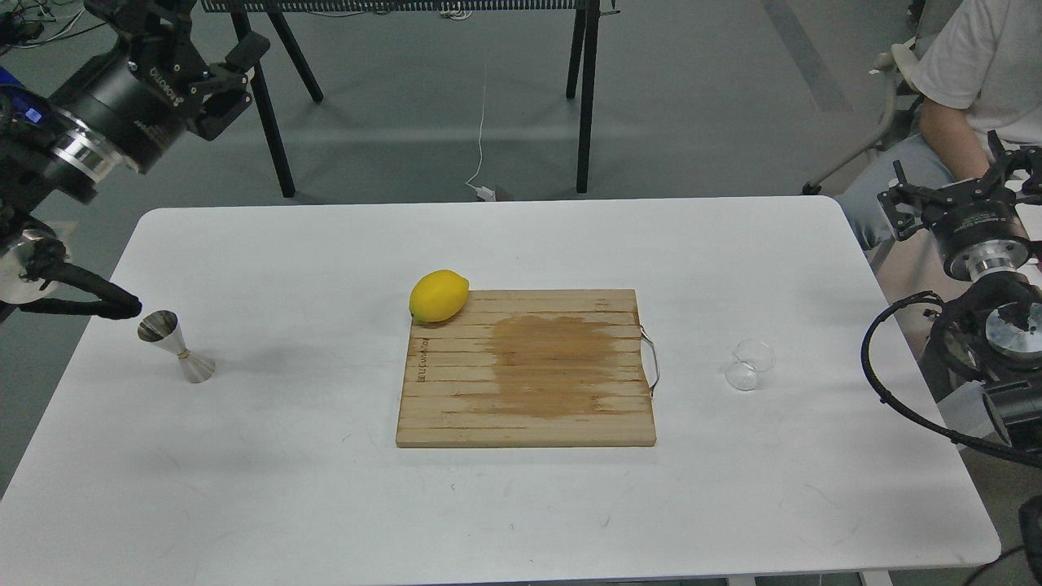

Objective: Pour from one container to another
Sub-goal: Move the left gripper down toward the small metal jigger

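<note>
The small clear glass beaker (750,365) stands on the white table (521,505), right of the cutting board. Near the table's left edge the shiny steel jigger (175,346) stands upright, fully in view. High beyond the table's far left corner, my left gripper (191,37) is open and empty, far above the jigger. Off the table's right edge my right gripper (961,183) is also open with nothing in it, up and to the right of the beaker.
A wooden cutting board (527,366) with a wire handle lies mid-table, a yellow lemon (440,295) at its far left corner. A seated person (977,65) is at the far right. Black stand legs (586,98) rise behind the table.
</note>
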{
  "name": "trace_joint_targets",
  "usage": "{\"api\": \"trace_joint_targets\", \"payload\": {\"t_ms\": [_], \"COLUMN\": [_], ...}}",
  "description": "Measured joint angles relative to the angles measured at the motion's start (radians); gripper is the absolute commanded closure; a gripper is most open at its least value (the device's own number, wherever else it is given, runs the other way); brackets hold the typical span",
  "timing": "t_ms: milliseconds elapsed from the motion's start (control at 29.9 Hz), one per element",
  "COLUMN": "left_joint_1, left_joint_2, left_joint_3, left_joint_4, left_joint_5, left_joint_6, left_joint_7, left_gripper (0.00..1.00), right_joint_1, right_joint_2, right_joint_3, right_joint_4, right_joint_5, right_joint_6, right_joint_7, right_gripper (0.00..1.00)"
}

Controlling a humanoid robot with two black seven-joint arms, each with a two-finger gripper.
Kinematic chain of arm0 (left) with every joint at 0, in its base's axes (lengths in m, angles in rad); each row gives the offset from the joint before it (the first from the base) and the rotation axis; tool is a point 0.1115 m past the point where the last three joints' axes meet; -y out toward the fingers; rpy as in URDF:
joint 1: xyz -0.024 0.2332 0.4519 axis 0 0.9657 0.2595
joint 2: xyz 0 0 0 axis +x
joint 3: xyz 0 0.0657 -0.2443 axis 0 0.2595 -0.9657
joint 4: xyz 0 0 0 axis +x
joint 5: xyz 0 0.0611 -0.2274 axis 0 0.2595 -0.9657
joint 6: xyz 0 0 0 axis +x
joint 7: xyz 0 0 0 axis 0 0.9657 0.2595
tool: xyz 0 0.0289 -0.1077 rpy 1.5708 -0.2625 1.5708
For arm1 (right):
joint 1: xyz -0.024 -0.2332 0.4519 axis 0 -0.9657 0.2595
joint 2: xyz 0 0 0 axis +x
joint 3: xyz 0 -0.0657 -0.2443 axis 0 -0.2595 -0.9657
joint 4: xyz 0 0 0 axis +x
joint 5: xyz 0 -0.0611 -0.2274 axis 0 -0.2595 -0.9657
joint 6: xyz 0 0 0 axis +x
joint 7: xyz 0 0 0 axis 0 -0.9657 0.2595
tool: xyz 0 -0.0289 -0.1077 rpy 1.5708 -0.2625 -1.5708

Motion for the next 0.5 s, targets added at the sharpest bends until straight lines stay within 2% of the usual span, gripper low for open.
{"api": "trace_joint_targets", "payload": {"t_ms": [100,167,301,501], "left_joint_1": [0.039,0.075,0.159,0.29], "left_joint_2": [0.053,0.088,0.156,0.256], "left_joint_3": [0.002,0.002,0.004,0.059], "left_joint_4": [-0.03,-0.038,-0.063,-0.11], "left_joint_5": [0.114,0.187,0.281,0.47], "left_joint_6": [0.053,0.098,0.252,0.416], "left_joint_7": [-0.004,-0.027,-0.071,-0.083], "left_gripper": [0.05,0.05,0.05,0.08], "right_joint_1": [-0.003,-0.008,-0.018,-0.037], "right_joint_2": [-0.004,-0.004,-0.005,-0.004], "right_joint_3": [0.0,0.0,-0.002,-0.001], "right_joint_4": [0.0,0.0,0.0,0.003], "right_joint_5": [0.0,0.0,0.0,0.0], "right_joint_6": [0.0,0.0,0.0,0.0], "right_joint_7": [0.0,0.0,-0.001,0.0], "right_gripper": [0.0,0.0,0.0,0.0]}}
